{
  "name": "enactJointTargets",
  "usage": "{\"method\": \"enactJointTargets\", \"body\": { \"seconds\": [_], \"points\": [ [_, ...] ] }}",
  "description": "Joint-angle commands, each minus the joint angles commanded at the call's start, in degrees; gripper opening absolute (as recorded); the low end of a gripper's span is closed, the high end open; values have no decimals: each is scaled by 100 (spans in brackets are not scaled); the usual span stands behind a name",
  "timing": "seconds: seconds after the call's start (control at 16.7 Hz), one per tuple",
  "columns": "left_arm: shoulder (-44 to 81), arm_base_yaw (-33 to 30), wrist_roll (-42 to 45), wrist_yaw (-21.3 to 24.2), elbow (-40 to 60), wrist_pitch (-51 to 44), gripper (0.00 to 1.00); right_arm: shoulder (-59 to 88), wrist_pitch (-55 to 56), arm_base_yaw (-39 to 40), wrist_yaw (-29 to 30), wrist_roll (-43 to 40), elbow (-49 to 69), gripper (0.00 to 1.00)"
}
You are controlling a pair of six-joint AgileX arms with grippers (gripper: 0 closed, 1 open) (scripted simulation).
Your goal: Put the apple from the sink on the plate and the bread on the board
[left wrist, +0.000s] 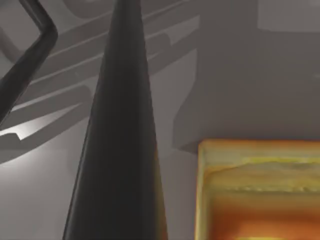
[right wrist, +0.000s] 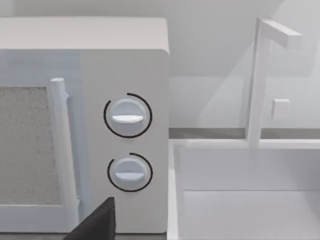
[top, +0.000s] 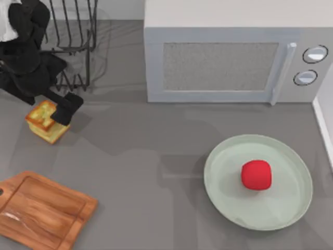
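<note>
Two task items are placed so far apart that I check them separately: the apple (top: 256,174) sits on the plate (top: 223,185) at the table's right, while the bread (top: 46,121) rests on the grey table (top: 145,156) at the left, well apart from the board (top: 41,211) in the near-left corner. My left gripper (top: 66,108) is down at the bread, one dark finger (left wrist: 120,150) standing just beside the toast's edge (I cannot tell whether the jaws are spread or pinching it). A wire rack (top: 75,41) stands behind that arm. My right wrist view faces the microwave (right wrist: 125,135) and the white sink (right wrist: 240,200) beside it; I cannot tell my right gripper's state
</note>
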Motion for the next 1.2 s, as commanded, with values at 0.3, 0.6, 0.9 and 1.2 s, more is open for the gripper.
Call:
{"method": "enactJointTargets", "body": {
  "seconds": [0.3,0.6,0.9,1.2],
  "points": [
    [0,0,0,0,0,0,62,0,0,0,0,0,0,100],
    [0,0,0,0,0,0,25,0,0,0,0,0,0,100],
    [0,0,0,0,0,0,0,0,0,0,0,0,0,100],
    [0,0,0,0,0,0,0,0,0,0,0,0,0,100]
  ]
}}
